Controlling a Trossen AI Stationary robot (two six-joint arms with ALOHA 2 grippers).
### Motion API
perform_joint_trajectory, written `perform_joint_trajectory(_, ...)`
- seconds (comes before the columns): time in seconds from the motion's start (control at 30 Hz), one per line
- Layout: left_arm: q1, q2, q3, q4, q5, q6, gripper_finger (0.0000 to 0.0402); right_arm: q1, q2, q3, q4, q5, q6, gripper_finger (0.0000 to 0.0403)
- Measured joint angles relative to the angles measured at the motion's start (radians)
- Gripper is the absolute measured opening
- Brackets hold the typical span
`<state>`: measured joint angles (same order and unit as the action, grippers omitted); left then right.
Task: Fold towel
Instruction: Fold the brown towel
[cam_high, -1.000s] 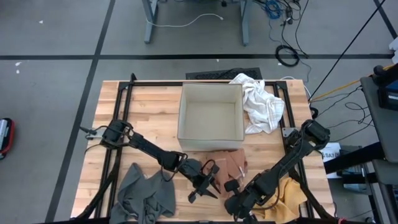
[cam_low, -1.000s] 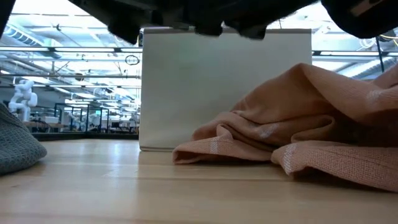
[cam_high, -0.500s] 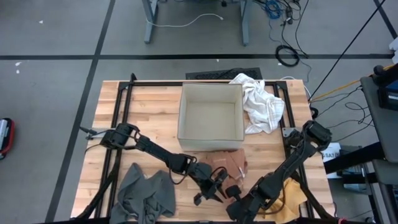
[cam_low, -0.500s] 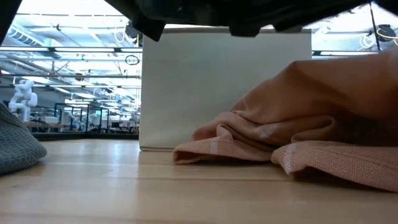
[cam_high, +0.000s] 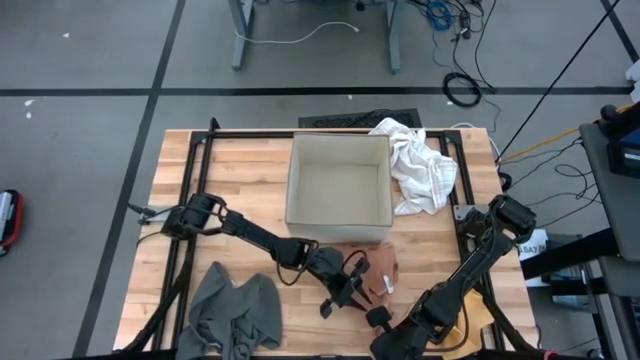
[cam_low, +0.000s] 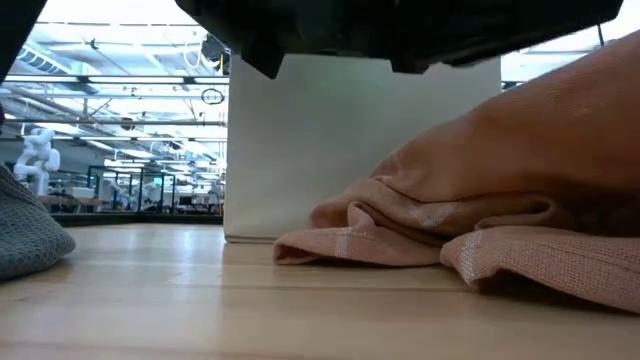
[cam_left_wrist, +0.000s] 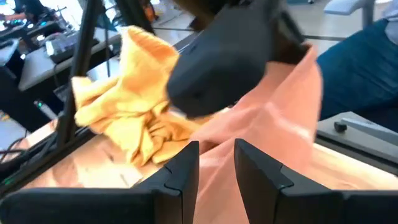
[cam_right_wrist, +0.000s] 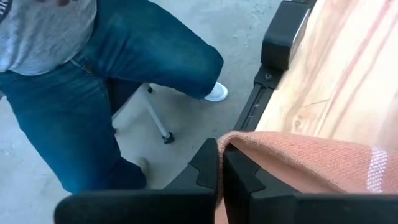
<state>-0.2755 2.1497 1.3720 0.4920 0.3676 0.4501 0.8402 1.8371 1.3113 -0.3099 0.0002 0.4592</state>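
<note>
A salmon-pink towel (cam_high: 368, 268) lies crumpled on the wooden table just in front of the cardboard box (cam_high: 338, 190). In the low view the pink towel (cam_low: 480, 200) rises to a hump at the right while its left folds rest on the wood. My left gripper (cam_high: 347, 292) reaches it from the table's left, and pink cloth shows between its close-set fingers (cam_left_wrist: 217, 163). My right gripper (cam_high: 381, 316) sits at the towel's near edge, shut on it (cam_right_wrist: 219, 160). In the left wrist view the right gripper (cam_left_wrist: 227, 62) shows as a dark block over the cloth. My left gripper has pink towel cloth (cam_left_wrist: 219, 146) between its two fingers, coming nearly level from the table's left; which part or how many layers, I cannot tell. My right gripper pinches the towel's hemmed edge (cam_right_wrist: 249, 144) between its two shut fingers. The cloth runs away from the fingers over the table.
A grey towel (cam_high: 235, 315) lies near the front left, a yellow one (cam_left_wrist: 121, 99) at the front right, and a white one (cam_high: 420, 165) beside the box's right wall. A person in jeans (cam_right_wrist: 93, 93) sits just beyond the table's near edge (cam_right_wrist: 283, 43).
My left gripper has moved toward the table's right, onto the pink towel. My right gripper has drawn back a little toward the near edge. The towel's right part has risen into a higher hump, while its left folds have stayed on the wood.
</note>
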Motion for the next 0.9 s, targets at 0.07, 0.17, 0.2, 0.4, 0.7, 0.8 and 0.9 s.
perform_joint_trajectory(0.07, 0.012, 0.005, 0.0, -0.014, 0.022, -0.015, 0.0108, 0.005, -0.007, 0.0, 0.0, 0.0, 0.001, 0.0)
perform_joint_trajectory(0.17, 0.026, 0.019, 0.0, -0.018, 0.05, -0.026, 0.0108, 0.007, -0.01, 0.0, 0.003, 0.0, 0.0, 0.0)
perform_joint_trajectory(0.2, 0.029, 0.02, 0.0, -0.032, 0.053, -0.031, 0.0108, 0.008, -0.011, 0.0, 0.002, 0.0, 0.0, 0.0)
perform_joint_trajectory(0.4, 0.041, 0.02, 0.0, -0.068, 0.06, -0.033, 0.0108, 0.009, -0.014, 0.0, 0.002, 0.0, -0.006, 0.0)
perform_joint_trajectory(0.7, 0.037, 0.02, 0.0, -0.196, 0.06, -0.03, 0.0108, 0.008, -0.014, 0.0, -0.018, 0.001, 0.019, 0.0)
perform_joint_trajectory(0.8, 0.028, 0.02, 0.0, -0.269, 0.05, -0.029, 0.0108, 0.008, -0.014, 0.0, -0.064, 0.002, 0.06, 0.0)
perform_joint_trajectory(0.9, 0.018, 0.02, 0.0, -0.333, 0.038, -0.027, 0.0108, 0.008, -0.014, 0.0, -0.135, 0.001, 0.114, 0.0)
